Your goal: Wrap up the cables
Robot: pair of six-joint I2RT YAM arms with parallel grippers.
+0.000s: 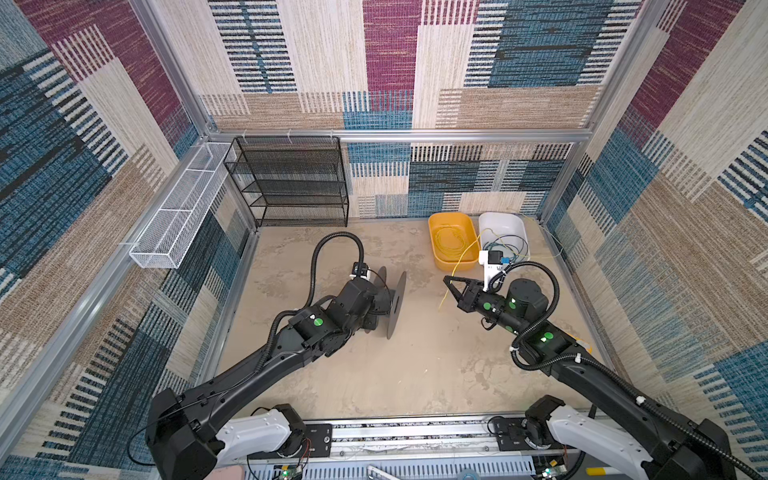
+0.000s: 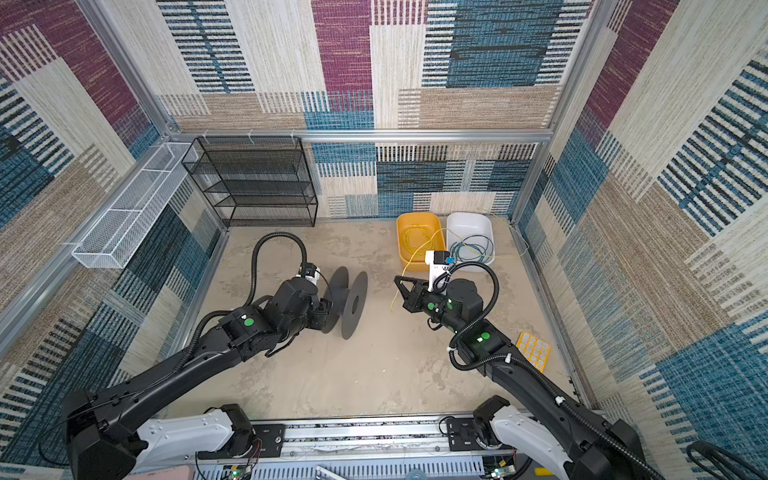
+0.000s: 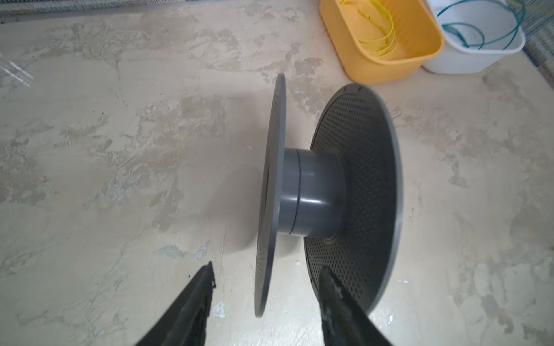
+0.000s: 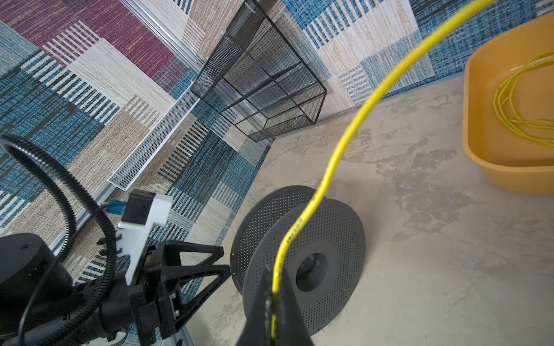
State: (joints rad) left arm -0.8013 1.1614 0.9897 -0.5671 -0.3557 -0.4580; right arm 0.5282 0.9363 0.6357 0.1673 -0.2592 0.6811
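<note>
While the thin bright yellow cable is pinched between the closed fingers of the right gripper, most of it lies in loose loops inside the yellow plastic tub. We see a free stretch arch from that tub to the jaws, with a short tail hanging past them. The thin teal-green cable sits coiled in the white plastic tub just beside it.

Between the arms, the dark grey plastic spool with perforated flanges stands on its flange edges on the mottled tan tabletop. Its hub is bare, so we judge that no winding has begun. The left gripper is at the spool with its fingers spread, one on each side of the near flange, and we see no contact.

What worries us most is that unheld spool. Resting on round rims, it could roll or tip as soon as the cable presses on it. The cable is thin and slick-looking, so it may slide through the pinch, and the short tail could miss the hub. A pull on the arching stretch could also snag the loops on the tub's rim or drag the light tub along.
</note>
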